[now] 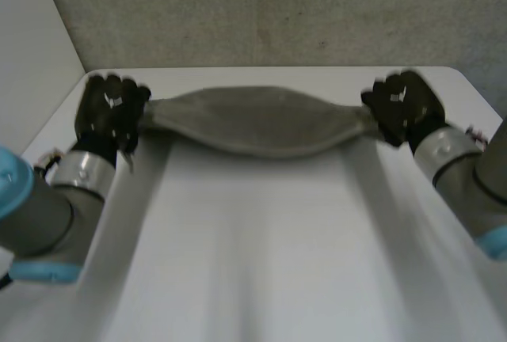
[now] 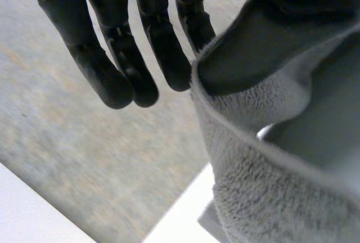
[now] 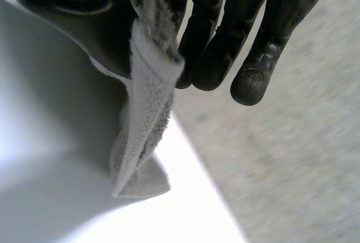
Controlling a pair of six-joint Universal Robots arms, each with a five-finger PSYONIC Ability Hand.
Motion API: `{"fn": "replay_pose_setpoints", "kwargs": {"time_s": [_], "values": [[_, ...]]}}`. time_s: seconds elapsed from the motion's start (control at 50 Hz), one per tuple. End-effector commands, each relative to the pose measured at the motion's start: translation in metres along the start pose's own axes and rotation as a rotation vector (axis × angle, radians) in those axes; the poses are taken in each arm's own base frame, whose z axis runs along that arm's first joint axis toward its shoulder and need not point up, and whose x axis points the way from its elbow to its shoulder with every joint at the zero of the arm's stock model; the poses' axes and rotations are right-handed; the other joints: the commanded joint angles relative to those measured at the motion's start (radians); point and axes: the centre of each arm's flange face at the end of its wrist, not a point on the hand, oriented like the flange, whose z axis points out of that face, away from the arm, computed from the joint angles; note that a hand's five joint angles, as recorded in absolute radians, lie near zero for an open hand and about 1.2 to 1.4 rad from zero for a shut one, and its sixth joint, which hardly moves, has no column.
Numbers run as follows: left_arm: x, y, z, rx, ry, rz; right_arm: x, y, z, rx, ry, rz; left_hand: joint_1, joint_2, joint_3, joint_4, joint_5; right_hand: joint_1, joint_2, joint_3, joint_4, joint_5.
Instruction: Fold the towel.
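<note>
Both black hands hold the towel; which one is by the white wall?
The left hand, pinching one end of the towel; the white wall stands beside it, while the right hand holds the opposite end.

Head view: towel ends vanish inside left hand and right hand; corners impossible to tell apart. Both hands smeared by blur, finger outlines unclear. Left arm and right arm cut off by picture edges. Strip of worktop behind sagging cloth hidden.

Left wrist view: left hand's grip spot buried under towel fold; cloth runs out of frame. Grey surface beyond worktop blurred.

Right wrist view: right hand's thumb side wrapped in cloth, contact hidden; most of towel cut off.
</note>
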Motion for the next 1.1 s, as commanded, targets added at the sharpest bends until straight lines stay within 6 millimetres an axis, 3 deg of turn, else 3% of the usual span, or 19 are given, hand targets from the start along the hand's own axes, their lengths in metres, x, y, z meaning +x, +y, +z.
{"fn": "replay_pose_setpoints", "kwargs": {"time_s": [0.02, 0.12, 0.3, 0.34, 0.4, 0.48, 0.76, 1.0, 1.06, 1.1], "values": [[0.025, 0.039, -0.03, -0.066, 0.047, 0.017, -0.023, 0.037, -0.021, -0.132, -0.069, 0.037, -0.047, -0.111, -0.153, -0.123, -0.266, 0.054, 0.057, 0.054, 0.057, 0.045], [0.032, 0.052, -0.034, -0.105, 0.071, 0.063, -0.026, 0.05, -0.029, -0.18, -0.074, 0.056, -0.047, -0.111, -0.153, -0.123, -0.266, 0.054, 0.057, 0.054, 0.057, 0.045], [0.038, 0.067, -0.029, -0.125, 0.08, 0.091, -0.028, 0.057, -0.034, -0.178, -0.056, 0.063, -0.047, -0.111, -0.153, -0.123, -0.266, 0.054, 0.057, 0.054, 0.057, 0.045], [0.04, 0.071, -0.028, -0.135, 0.087, 0.092, -0.029, 0.058, -0.034, -0.179, -0.058, 0.064, -0.576, -0.639, -0.681, -0.651, -0.794, 0.054, 0.057, 0.054, 0.057, 0.045], [0.041, 0.072, -0.028, -0.138, 0.089, 0.094, -0.025, 0.063, -0.034, -0.195, -0.048, 0.068, -0.766, -0.829, -0.872, -0.841, -0.984, 0.054, 0.057, 0.054, 0.057, 0.045], [0.04, 0.075, -0.029, -0.148, 0.087, 0.109, -0.024, 0.065, -0.033, -0.199, -0.043, 0.069, -0.79, -0.853, -0.895, -0.865, -1.008, 0.054, 0.057, 0.054, 0.057, 0.045], [0.028, 0.091, -0.034, -0.218, 0.084, 0.249, -0.018, 0.069, -0.032, -0.208, -0.021, 0.09, -0.755, -0.818, -0.86, -0.83, -0.973, 0.054, 0.057, 0.054, 0.057, 0.045], [0.031, 0.087, -0.044, -0.229, 0.11, 0.238, -0.023, 0.069, -0.034, -0.212, -0.03, 0.1, -0.69, -0.753, -0.796, -0.765, -0.908, 0.054, 0.057, 0.054, 0.057, 0.045], [0.035, 0.083, -0.046, -0.213, 0.13, 0.235, -0.023, 0.069, -0.034, -0.213, -0.029, 0.1, -0.567, -0.63, -0.672, -0.642, -0.785, 0.054, 0.057, 0.054, 0.057, 0.045], [0.037, 0.077, -0.047, -0.183, 0.159, 0.229, -0.023, 0.069, -0.034, -0.213, -0.029, 0.1, -0.152, -0.215, -0.258, -0.227, -0.37, 0.054, 0.057, 0.054, 0.057, 0.045]]}}
